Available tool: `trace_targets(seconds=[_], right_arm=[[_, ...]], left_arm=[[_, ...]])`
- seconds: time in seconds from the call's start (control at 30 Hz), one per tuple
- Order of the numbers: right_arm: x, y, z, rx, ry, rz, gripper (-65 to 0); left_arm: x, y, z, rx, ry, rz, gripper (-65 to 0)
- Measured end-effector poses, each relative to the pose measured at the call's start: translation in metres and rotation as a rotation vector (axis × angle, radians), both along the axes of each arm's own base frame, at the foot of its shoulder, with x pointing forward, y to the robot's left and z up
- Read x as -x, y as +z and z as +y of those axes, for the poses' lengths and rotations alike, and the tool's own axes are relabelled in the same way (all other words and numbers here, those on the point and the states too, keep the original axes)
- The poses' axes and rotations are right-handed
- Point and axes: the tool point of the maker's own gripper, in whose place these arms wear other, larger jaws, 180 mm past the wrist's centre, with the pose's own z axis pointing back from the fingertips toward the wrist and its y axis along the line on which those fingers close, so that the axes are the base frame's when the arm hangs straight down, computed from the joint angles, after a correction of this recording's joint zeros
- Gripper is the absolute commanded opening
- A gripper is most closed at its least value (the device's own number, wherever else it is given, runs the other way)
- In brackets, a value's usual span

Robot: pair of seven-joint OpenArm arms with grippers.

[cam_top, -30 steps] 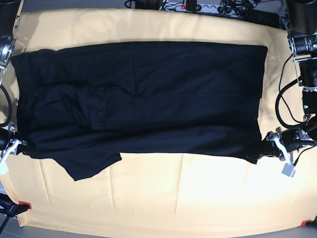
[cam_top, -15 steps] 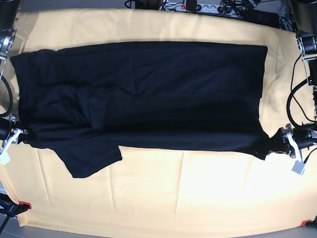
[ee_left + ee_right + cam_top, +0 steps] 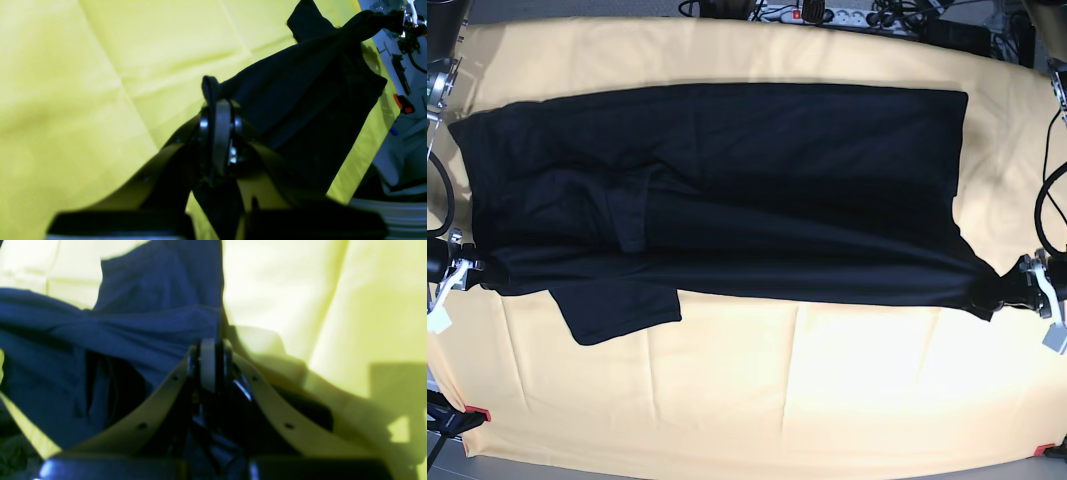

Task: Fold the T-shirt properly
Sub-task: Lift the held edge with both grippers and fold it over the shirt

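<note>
Landmark = the shirt. Black T-shirt (image 3: 757, 180) lies across the pale cloth (image 3: 827, 400), spread wide, its edge nearest the bottom of the base view pinched at both ends. Left gripper (image 3: 989, 298), at the shirt's right-hand corner in the base view, is clamped on fabric; a bit of cloth pokes out past its fingertips in the left wrist view. Right gripper (image 3: 487, 275), at the opposite corner of the same edge, is clamped on fabric too, cloth bunched between its fingers in its wrist view.

Why two corners: probably so the edge moves as one line and the layer doesn't twist. The strip between the grippers runs fairly straight, looks pulled taut, likely to get wrinkles out before laying it down. Loose flap (image 3: 617, 312), maybe a sleeve, hangs out below the shirt's held edge near the right gripper, not gripped by either; probably needs tucking in later.

Fold looks partway at best: shirt is still wide, with a ridge of cloth inside its body toward the right gripper's side. Next move likely calls for both grippers to lay the edge evenly back down where it was. Risk: too much sideways pull could slip a corner or skew the fold.
</note>
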Motion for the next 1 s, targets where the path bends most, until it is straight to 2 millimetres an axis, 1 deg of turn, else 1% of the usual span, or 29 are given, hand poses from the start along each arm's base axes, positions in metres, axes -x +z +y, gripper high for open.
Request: trace_targets(seconds=[0.17,0.27,0.4,0.73,0.93,1.0], right_arm=[[-0.005,0.009,0.003,0.016,0.013,-0.034,-65.0],[-0.006,0.006,-0.003,0.054,0.0,-0.037,-65.0],[-0.013,0.009,-0.009,0.08,-0.027,-0.071,-65.0],[-0.027,0.01,-0.027,0.198,-0.08,-0.152,-65.0],[-0.028,0.012,-0.028,0.2,-0.083,-0.161,-65.0],[-0.028,0.015,-0.031,0.199,-0.085,-0.168,-65.0]], left_arm=[[0.001,-0.005,-0.005,-0.003,-0.014,0.015,-65.0],[-0.003,-0.001,-0.005,0.016,0.003,-0.01,-65.0],[-0.011,0.009,-0.005,0.051,0.032,-0.058,-65.0],[-0.011,0.009,-0.006,0.059,0.032,-0.062,-65.0],[-0.011,0.01,-0.007,0.063,0.032,-0.063,-65.0],[-0.012,0.01,-0.007,0.063,0.032,-0.063,-65.0]])
